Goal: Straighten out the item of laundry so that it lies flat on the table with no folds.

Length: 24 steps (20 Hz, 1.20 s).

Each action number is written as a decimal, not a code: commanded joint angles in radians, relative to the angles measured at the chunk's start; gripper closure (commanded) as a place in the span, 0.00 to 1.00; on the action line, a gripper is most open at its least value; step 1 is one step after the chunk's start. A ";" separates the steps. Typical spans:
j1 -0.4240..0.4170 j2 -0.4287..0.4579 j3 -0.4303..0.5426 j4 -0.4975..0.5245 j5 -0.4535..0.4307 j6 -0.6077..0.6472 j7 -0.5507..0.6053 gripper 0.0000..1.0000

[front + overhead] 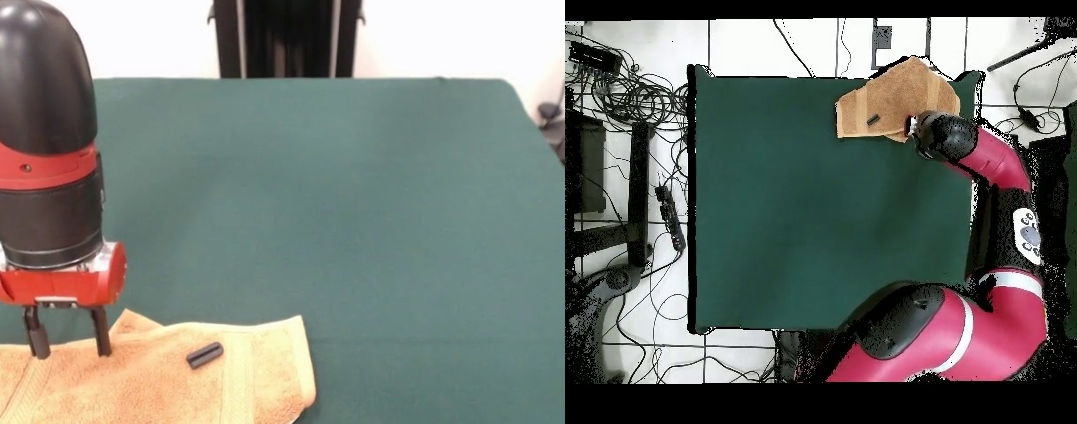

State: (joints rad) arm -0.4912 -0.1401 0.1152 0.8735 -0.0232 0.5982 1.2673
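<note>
Its two-fingered black tool (pixel 68 340) spread open, touching the golden-orange terry-cloth towel (pixel 168 375), still rumpled at the dark green felt worktop's (pixel 353 194) corner; flattening looks unfinished.

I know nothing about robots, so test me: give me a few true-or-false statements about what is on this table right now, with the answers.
1. The towel lies in the middle of the table. False: it sits at a corner, reaching the table's edge.
2. A small black cylinder rests on the towel. True.
3. The gripper has its two fingers apart, tips down at the towel. True.
4. The towel is blue. False: it is golden-orange.
5. The gripper holds the black cylinder. False: the cylinder lies apart from the fingers, off to one side.
</note>
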 commanded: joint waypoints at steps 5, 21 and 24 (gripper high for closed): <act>-0.041 -0.001 0.112 0.182 0.020 0.095 0.033 0.00; -0.057 0.039 0.142 0.124 0.017 0.115 0.015 0.00; -0.058 0.036 0.143 0.128 0.021 0.115 0.020 0.00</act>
State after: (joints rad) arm -0.5882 -0.1363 0.1246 0.8983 -0.0232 0.5982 1.2673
